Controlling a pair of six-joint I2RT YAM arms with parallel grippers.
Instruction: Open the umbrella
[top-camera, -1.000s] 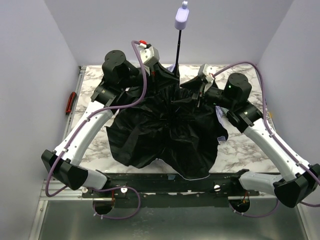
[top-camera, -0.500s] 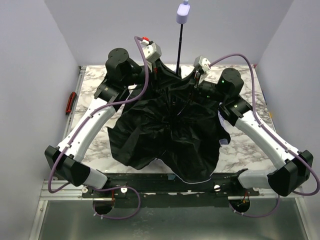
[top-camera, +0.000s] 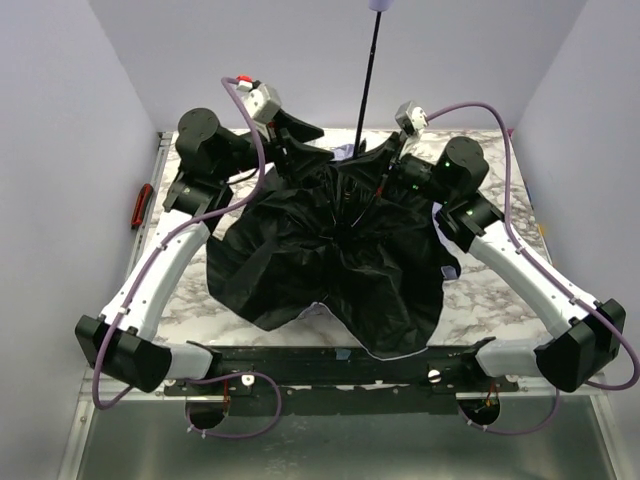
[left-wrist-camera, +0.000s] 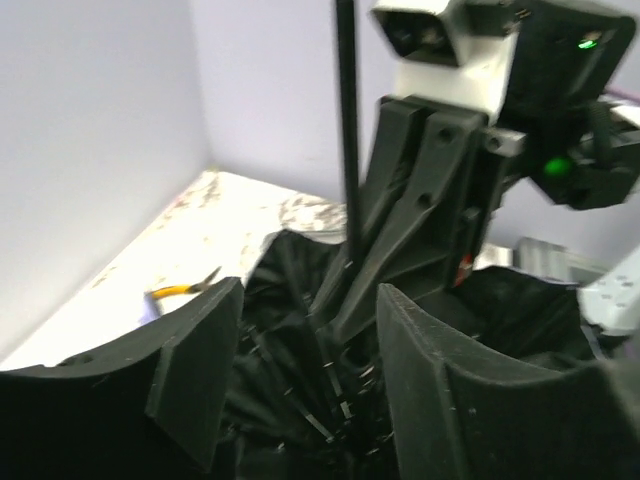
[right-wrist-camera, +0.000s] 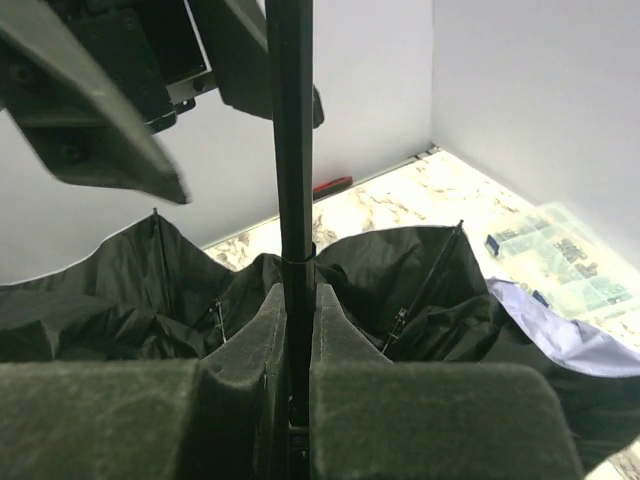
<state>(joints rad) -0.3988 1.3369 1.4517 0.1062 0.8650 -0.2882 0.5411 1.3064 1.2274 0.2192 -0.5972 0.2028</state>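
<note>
Umbrella shaft (right-wrist-camera: 291, 150) between right jaws

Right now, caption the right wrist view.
The right gripper shut on the umbrella shaft, black canopy spread below.

Your left gripper (left-wrist-camera: 310, 320) hangs with its fingers (left-wrist-camera: 200, 360) spread wide, gripping nothing. Your right gripper (right-wrist-camera: 290, 310) is clamped on the shaft (right-wrist-camera: 290, 120) of the umbrella (top-camera: 330, 270). Both forearms slant up and inward.
</note>
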